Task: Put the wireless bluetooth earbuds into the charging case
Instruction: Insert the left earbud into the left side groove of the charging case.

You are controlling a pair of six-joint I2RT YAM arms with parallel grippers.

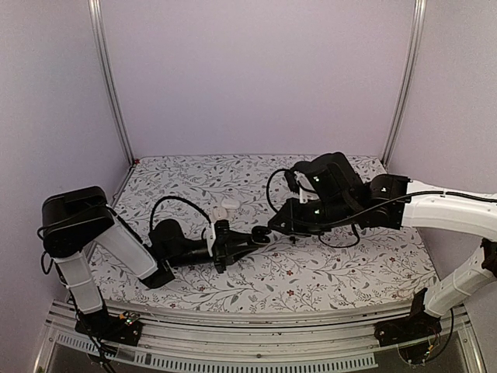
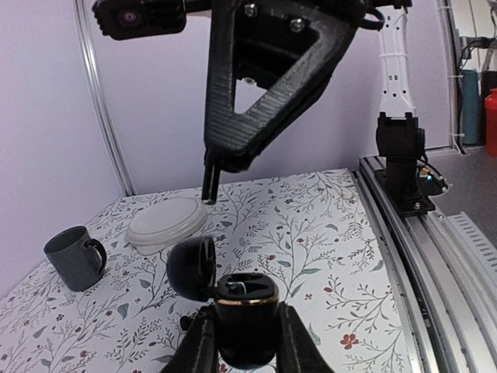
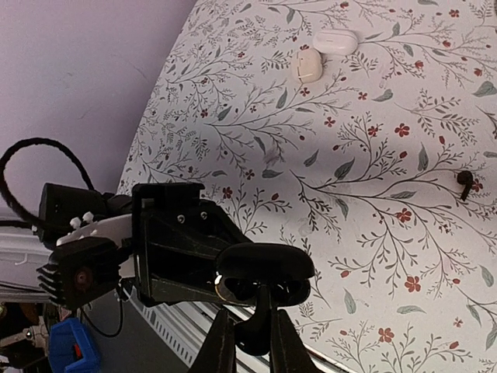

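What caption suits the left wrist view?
Left gripper clamps an open black charging case while the right gripper hovers above.

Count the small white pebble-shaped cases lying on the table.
2. Both lie close together on the table, towards its far side: the longer white case and the squatter white case right beside it. Others may be hidden under the arms.

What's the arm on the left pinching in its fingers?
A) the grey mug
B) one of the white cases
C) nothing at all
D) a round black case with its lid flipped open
D: the left wrist view shows the left fingers clamped on either side of the round black case, its lid open, while the grey mug stands apart on the table.
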